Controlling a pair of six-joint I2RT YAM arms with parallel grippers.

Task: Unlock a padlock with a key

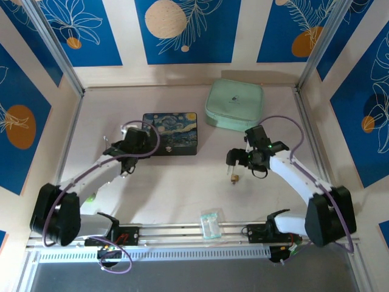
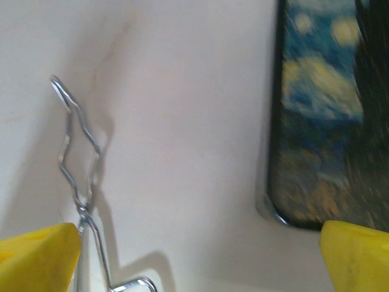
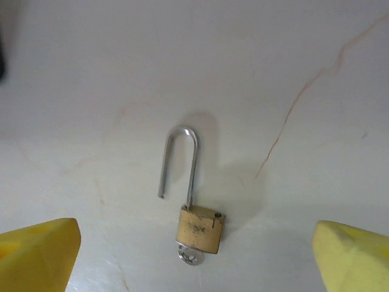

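The brass padlock [image 3: 200, 228] lies flat on the pale table, and its silver shackle [image 3: 179, 158] is raised with one leg free of the body. The small silvery key [image 3: 190, 255] sticks out of the padlock's bottom. My right gripper [image 3: 196, 267] hovers over it, open, its yellow fingertips [image 3: 42, 249] wide apart on either side and touching nothing. From above, the padlock [image 1: 233, 178] sits just below the right gripper [image 1: 237, 162]. My left gripper [image 2: 200, 243] is open and empty above bare table, left of centre [image 1: 126, 159].
A Starry Night painted box [image 1: 170, 132] [image 2: 322, 121] lies right of the left gripper. Thin metal tongs [image 2: 79, 152] lie to its left. A mint green case [image 1: 234, 104] sits at the back. A small clear packet [image 1: 211, 224] rests by the front rail.
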